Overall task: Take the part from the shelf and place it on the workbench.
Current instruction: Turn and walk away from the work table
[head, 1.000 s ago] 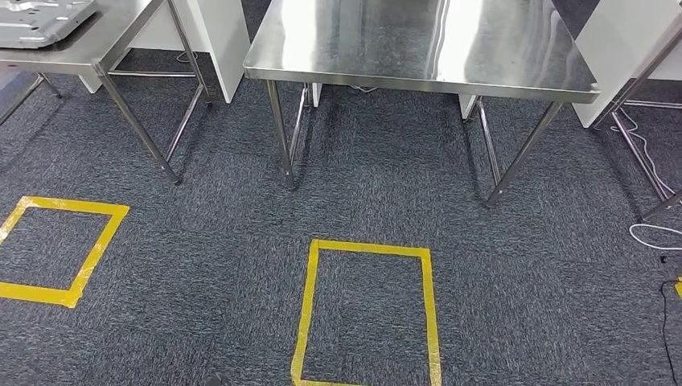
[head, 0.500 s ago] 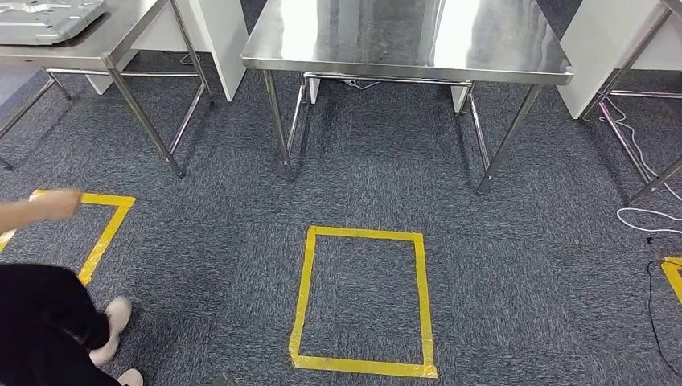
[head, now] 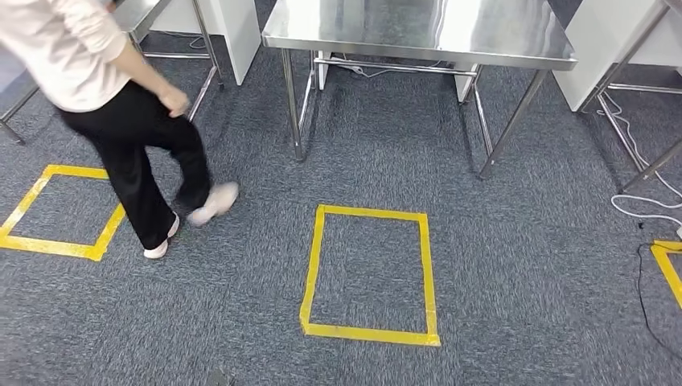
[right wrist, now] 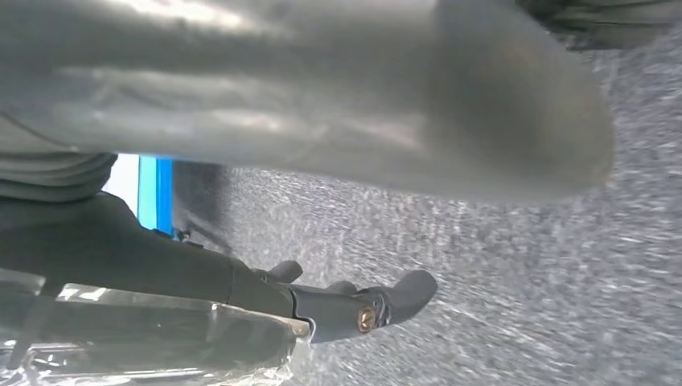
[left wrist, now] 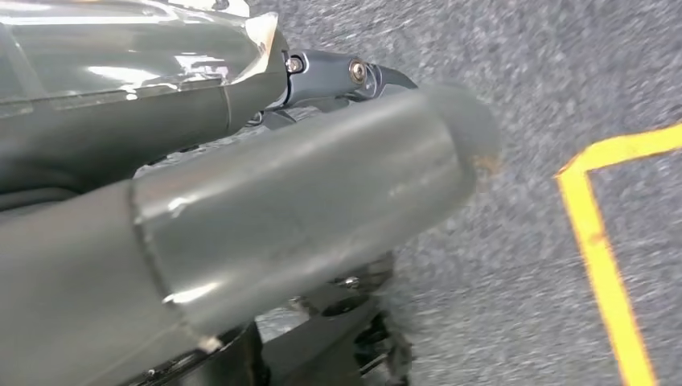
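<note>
Grey carpet (head: 523, 265) covers the floor from near to far. A steel table (head: 418, 32) stands far centre, its top bare where it can be seen. A corner of a second table (head: 145, 12) is seen far left. A person (head: 121, 104) is shown mid-stride at the left, between that corner and a taped square (head: 48, 247). A second taped square (head: 314, 265) is marked near centre, in front of the steel table. A white cable (head: 635, 209) lies at the right.

The left hand (left wrist: 265, 217) is seen hanging over carpet. It is released: the thumb and the dark fingers (left wrist: 354, 76) are apart, with nothing between them. The right hand (right wrist: 322, 104) is likewise released, its fingers (right wrist: 362, 310) stretched out over carpet and grasping nothing.

Where the part lies cannot be told from these views.

The step in hand is judged to be the approach, before any pick-up, since nothing is carried. Next, the part must be located and faced. The passing person should be allowed for, and a released hand then brought up to the part.
</note>
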Action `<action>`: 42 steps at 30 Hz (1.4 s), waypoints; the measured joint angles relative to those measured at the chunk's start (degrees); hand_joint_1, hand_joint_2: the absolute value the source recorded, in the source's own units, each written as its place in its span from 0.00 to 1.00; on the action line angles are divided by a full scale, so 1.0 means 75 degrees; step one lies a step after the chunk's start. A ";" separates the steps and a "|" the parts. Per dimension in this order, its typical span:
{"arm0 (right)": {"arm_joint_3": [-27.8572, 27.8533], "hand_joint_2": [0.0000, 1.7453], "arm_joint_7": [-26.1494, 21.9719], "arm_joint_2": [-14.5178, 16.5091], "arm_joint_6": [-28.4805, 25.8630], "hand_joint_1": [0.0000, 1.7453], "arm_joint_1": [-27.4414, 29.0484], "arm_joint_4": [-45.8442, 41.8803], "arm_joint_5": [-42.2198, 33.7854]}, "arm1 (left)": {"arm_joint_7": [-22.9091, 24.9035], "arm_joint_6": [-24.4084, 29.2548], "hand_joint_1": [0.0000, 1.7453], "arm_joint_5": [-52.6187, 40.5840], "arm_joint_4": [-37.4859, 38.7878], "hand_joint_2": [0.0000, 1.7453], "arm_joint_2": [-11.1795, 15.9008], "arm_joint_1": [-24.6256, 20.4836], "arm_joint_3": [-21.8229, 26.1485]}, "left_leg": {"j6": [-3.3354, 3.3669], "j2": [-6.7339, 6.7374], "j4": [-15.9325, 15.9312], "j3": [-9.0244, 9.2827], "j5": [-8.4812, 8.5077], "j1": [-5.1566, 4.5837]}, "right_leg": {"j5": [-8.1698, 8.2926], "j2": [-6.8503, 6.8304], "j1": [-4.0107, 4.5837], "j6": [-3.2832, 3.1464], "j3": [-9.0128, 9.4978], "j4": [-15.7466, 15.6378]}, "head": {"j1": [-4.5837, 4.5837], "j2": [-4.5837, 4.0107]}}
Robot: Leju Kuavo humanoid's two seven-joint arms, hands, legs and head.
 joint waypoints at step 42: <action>0.0508 0.00 -0.0091 0.0192 0.0772 0.00 -0.0197 0.0003 0.0276 | -0.0079 0.0103 0.00 -0.0069 -0.0003 0.00 -0.0018 0.0088 0.0000 | -0.0422 -0.0425 0.0914 -0.0576 -0.0304 0.0094 | 0.0607 0.0060 -0.0135 -0.0116 0.1520 -0.2437 | -0.0084 0.0000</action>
